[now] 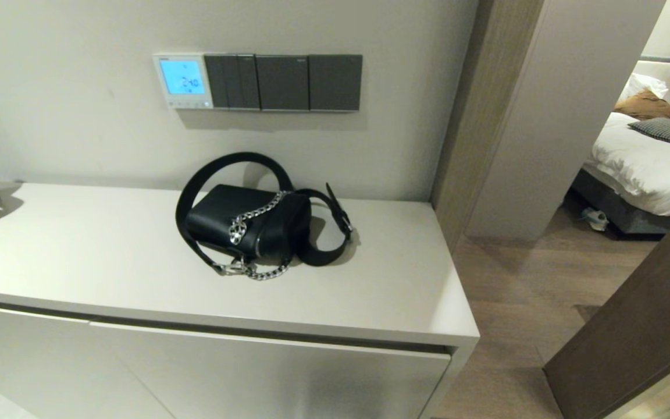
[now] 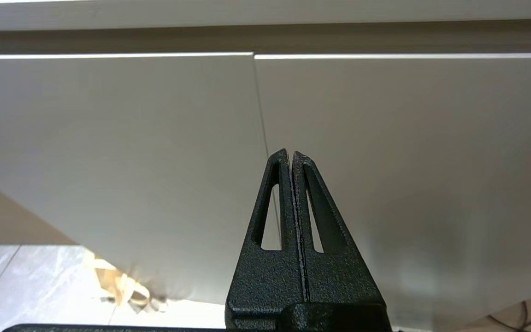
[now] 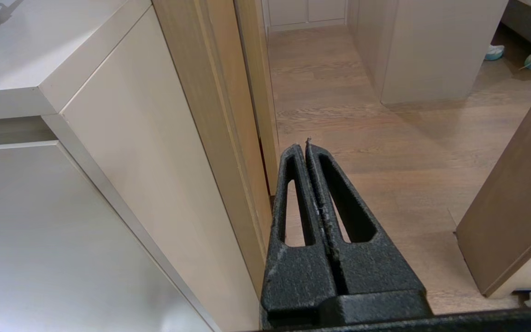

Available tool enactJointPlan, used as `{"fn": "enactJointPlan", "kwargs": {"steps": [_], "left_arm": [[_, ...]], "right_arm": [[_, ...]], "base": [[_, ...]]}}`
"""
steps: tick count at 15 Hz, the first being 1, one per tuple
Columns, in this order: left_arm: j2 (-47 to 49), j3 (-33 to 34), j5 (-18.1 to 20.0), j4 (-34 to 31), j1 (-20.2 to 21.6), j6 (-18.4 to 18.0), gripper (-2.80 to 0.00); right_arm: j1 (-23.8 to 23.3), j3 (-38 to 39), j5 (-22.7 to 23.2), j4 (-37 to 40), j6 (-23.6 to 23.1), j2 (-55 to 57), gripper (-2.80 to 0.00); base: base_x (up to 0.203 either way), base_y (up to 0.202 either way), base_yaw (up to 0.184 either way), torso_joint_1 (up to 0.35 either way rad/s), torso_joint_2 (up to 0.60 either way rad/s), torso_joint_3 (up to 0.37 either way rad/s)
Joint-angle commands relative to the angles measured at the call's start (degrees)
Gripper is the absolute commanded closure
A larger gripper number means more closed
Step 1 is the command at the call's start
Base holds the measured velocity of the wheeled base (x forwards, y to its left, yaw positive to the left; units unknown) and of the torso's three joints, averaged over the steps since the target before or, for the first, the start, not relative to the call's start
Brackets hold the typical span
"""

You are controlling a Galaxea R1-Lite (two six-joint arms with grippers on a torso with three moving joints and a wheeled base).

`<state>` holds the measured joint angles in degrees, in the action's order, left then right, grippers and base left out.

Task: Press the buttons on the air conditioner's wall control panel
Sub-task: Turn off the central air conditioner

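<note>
nothing started yet: my left gripper (image 2: pixel 291 154), fingers pressed together, faces the cabinet doors (image 2: pixel 155 147); my right gripper (image 3: pixel 307 146), also closed, hangs over the floor. only the head view shows the wall control panel (image 1: pixel 182 81) at eleven o'clock above the handbag (image 1: pixel 248 224), its buttons (image 1: pixel 186 105) needing a raised fingertip.

Panel: wall control panel (image 1: pixel 182 81) — white, square, screen lit blue, above worktop's rear edge.
Buttons: buttons (image 1: pixel 186 105) — tiny pale row under screen.
</note>
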<state>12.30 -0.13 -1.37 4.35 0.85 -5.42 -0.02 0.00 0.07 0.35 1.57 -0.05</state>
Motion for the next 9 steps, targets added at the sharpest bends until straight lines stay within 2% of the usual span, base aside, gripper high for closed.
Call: {"fn": "enactJointPlan", "kwargs": {"steps": [1,9], "left_arm": [[-1.75,-0.01,0.56,-1.01,0.03,-0.02,0.0],[-6.64,0.1,0.93,-4.34,-0.38,-0.02,0.0]], "right_arm": [[0.02,0.09,0.01,0.0,0.01,0.13,0.0],[0.02,0.09,0.01,0.0,0.01,0.09,0.0]], "base": [[0.0,0.0,0.0,0.0,0.0,0.0],[0.0,0.0,0.0,0.0,0.0,0.0]]}}
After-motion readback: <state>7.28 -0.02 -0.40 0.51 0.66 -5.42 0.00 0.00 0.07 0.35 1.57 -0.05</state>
